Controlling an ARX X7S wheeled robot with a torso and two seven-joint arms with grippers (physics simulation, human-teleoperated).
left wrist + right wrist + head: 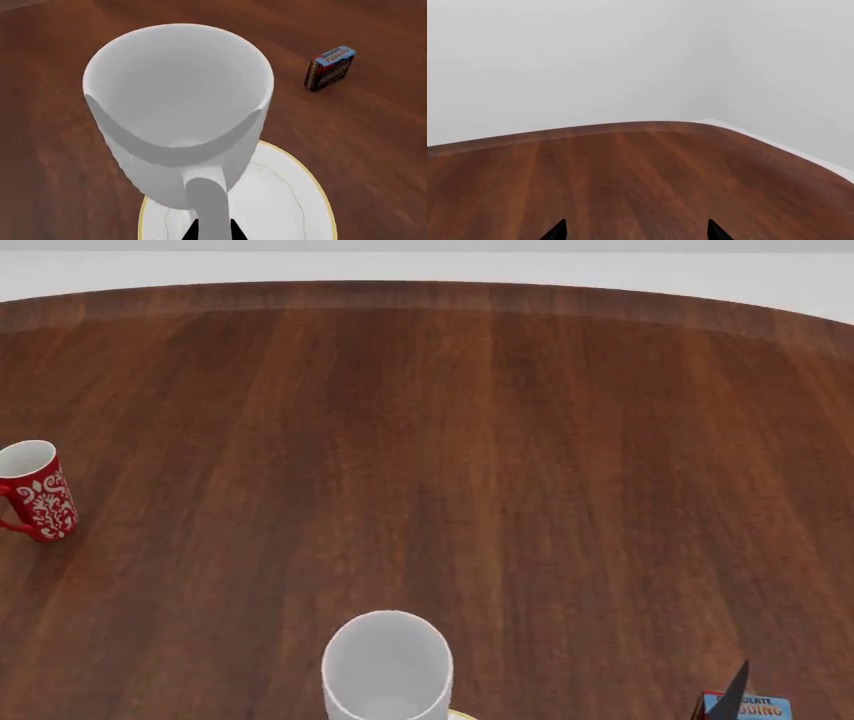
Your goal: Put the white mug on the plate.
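Observation:
The white mug (179,100) is tall, plain and upright. In the left wrist view it stands over the far edge of the plate (280,200), a white plate with a thin gold rim; I cannot tell whether they touch. My left gripper (215,231) is shut on the mug's handle, with a black fingertip on each side of it. In the head view the mug (387,665) is at the bottom centre, and only a sliver of the plate (462,715) shows beside it. My right gripper (635,232) is open and empty above the table.
A red mug with a white floral pattern (36,490) stands at the far left of the brown wooden table (481,440). A small pudding box (747,707) stands at the bottom right and also shows in the left wrist view (329,67). A dark fingertip (735,685) pokes up beside it.

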